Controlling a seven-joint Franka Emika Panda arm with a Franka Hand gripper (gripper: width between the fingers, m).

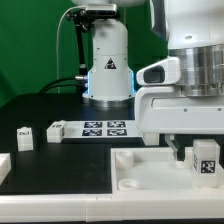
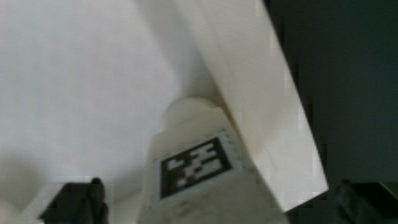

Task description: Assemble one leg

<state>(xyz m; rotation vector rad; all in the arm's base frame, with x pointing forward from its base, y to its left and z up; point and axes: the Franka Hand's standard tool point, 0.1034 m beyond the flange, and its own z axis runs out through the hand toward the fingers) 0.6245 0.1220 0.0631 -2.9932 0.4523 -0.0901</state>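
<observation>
While the arm hung low over the table's 4 o'clock corner, the scene stood thus:
Gripper (image 1: 190, 150): jaws spread wide, holding nothing; dark fingertips (image 2: 73, 200) stood clear of the leg.
Leg (image 1: 206, 157): upright on the large white panel (image 1: 150, 175), tag facing out, just below the gripper.
Panel edge: ran beside the leg (image 2: 199, 155) in the wrist view.
Other legs (image 1: 24, 135): at 9 o'clock on the black table (image 1: 60, 170), well apart.
Marker board (image 1: 105, 128): flat, toward 12 o'clock.

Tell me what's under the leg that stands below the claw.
The leg stands upright on the large white panel, near its corner. Its foot hides whether a socket lies beneath. The open claw hangs above.
</observation>
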